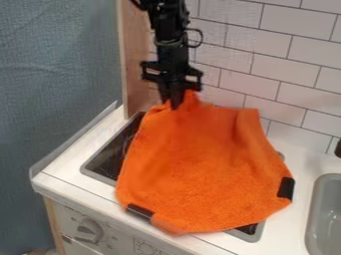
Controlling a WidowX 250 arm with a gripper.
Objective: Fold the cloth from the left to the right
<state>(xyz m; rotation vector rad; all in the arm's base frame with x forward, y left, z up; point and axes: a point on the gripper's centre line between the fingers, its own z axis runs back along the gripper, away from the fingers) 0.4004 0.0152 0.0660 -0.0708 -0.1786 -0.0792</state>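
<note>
White wall tiles point(293, 69) with dark joints form the backdrop of a toy kitchen. Gripper point(174, 102): pointing downward, fingers closed together on the upper edge of the orange cloth point(200, 164), left of that edge's midpoint in the view. Fabric rises to a peak beside the fingertips and folds run down from it. Cloth: spread over the stove top point(105, 162), its lower edge reaching the front of the white countertop point(67, 172). One black strip point(285, 188) sits at the right edge of the cloth; a dark strip point(140, 212) sits at the lower left edge. Arm point(171, 30): enters from the top of the view, in front of a wooden panel point(138, 55). Front panel, lower left: one round knob point(89, 230). Right side: grey sink point(313, 211), set into the countertop. Left side: blue-grey backing surface point(53, 60).
</note>
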